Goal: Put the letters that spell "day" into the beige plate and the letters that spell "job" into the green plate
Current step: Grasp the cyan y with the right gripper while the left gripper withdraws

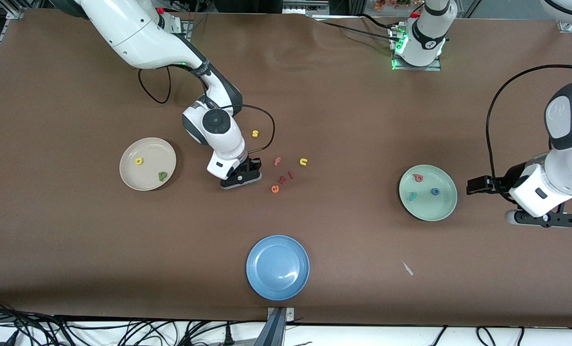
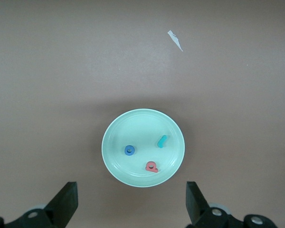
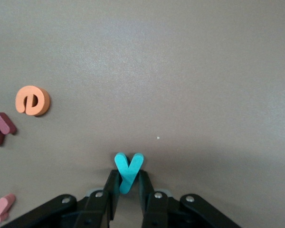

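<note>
**Right wrist view: teal y pinched on the table, two plates part-filled**

Right wrist view shows the right gripper (image 3: 128,183) with its fingers drawn narrow on the stem of the teal y (image 3: 128,170), which still lies on the brown table (image 3: 190,71). An orange e (image 3: 33,100), a dark red letter (image 3: 1,128) and a pink letter (image 3: 1,209) sit nearby; the last two are cut by the frame edge and cannot be read.

From the front camera the right gripper (image 1: 240,179) is low at the middle of the table, and its body hides the y. Taking that gripper as the dial's centre, the beige plate (image 1: 147,144) lies at about 9 o'clock, holding a yellow a (image 1: 139,161) and a green p (image 1: 162,176). A yellow s (image 1: 255,133) sits at about 1 o'clock, a pink f (image 1: 277,161) and yellow u (image 1: 303,162) at about 2, and the e (image 1: 275,189) at about 4, with two small red letters too tiny to read between them. The blue plate (image 1: 277,267) is at about 5.

The left gripper (image 1: 545,220) waits toward the left arm's end of the table, its jaws spread wide, as the left wrist view shows. The green plate (image 1: 428,211) beside it holds a blue o (image 2: 129,150), a teal j (image 2: 162,141) and a red-pink b (image 2: 152,166). A white paper scrap (image 2: 175,40) lies apart from the plate.

No brand or label is legible on the arms.
</note>
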`<move>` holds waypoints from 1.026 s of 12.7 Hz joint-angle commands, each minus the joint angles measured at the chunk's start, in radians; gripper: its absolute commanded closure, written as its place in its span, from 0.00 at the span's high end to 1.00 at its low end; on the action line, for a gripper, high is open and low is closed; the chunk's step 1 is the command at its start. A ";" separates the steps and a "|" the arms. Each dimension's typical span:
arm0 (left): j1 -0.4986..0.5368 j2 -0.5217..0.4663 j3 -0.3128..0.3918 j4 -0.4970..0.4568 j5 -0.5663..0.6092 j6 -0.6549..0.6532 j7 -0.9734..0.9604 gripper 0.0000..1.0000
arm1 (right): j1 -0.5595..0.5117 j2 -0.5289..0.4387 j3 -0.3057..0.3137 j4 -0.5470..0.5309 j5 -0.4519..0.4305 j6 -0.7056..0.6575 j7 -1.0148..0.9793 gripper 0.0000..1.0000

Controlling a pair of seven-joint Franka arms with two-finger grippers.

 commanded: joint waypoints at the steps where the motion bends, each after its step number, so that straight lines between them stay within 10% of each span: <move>1: -0.006 -0.010 0.011 -0.020 -0.025 0.020 0.004 1.00 | 0.003 0.004 -0.022 -0.007 -0.019 0.010 -0.020 0.10; 13: -0.004 -0.002 0.011 -0.007 -0.025 0.020 0.007 1.00 | -0.320 -0.431 -0.028 -0.238 0.126 -0.381 -0.590 0.10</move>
